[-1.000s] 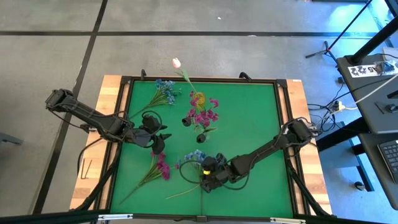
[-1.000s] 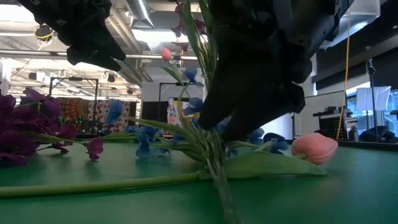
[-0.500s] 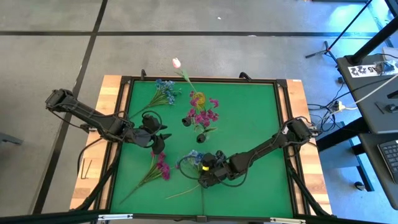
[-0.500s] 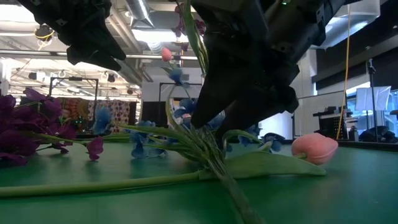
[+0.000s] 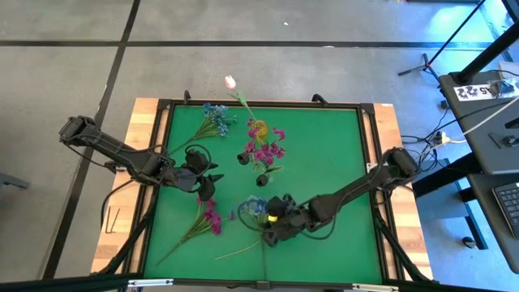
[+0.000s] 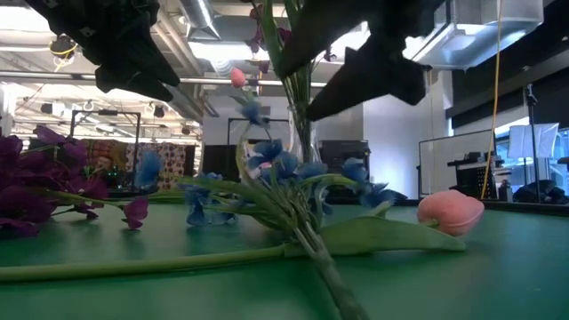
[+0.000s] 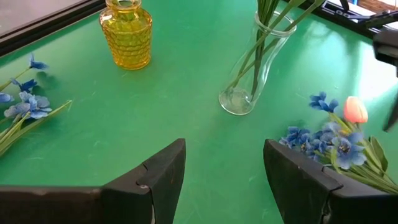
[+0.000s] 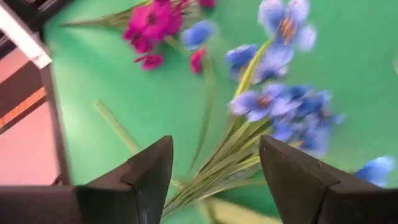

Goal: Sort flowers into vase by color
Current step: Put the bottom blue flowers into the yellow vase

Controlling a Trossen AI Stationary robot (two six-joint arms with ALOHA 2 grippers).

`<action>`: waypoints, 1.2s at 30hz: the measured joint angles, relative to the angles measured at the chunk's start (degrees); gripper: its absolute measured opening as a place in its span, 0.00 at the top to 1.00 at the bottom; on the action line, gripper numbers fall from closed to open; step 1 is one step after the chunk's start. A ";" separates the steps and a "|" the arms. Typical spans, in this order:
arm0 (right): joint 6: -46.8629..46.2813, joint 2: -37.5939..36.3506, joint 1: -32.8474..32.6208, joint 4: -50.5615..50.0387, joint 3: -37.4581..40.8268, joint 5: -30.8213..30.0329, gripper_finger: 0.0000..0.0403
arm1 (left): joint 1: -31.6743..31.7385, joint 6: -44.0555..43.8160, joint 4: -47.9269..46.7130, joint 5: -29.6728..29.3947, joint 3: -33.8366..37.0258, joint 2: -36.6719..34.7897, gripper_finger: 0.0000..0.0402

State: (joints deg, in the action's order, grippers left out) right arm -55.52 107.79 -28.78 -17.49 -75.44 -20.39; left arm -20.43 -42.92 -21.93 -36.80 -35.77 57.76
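High view: right gripper (image 5: 272, 221) reached low over blue spray (image 5: 253, 209) near table (image 5: 324, 162) front edge, fingers spread, empty | left gripper (image 5: 207, 180) hung by left edge, fingers apart.

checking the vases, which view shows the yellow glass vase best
The left wrist view: the yellow vase stands whole, its textured glass plain. The high view shows only its rim from above; the low and right wrist views do not show it clearly.
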 joint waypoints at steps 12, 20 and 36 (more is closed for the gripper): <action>-8.91 6.82 -4.16 2.34 -0.02 4.42 0.41 | 0.00 -0.09 0.09 0.02 0.00 0.00 0.48; -8.76 10.94 -0.79 4.35 -0.04 4.02 0.41 | 0.00 -0.44 0.12 0.03 0.00 0.00 0.48; -7.16 11.39 0.33 8.67 0.00 6.39 0.47 | 0.00 -0.44 0.09 0.04 0.00 0.00 0.48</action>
State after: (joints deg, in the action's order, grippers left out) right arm -62.68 119.18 -28.45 -8.82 -75.44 -14.00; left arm -20.43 -43.35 -21.85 -36.75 -35.77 57.76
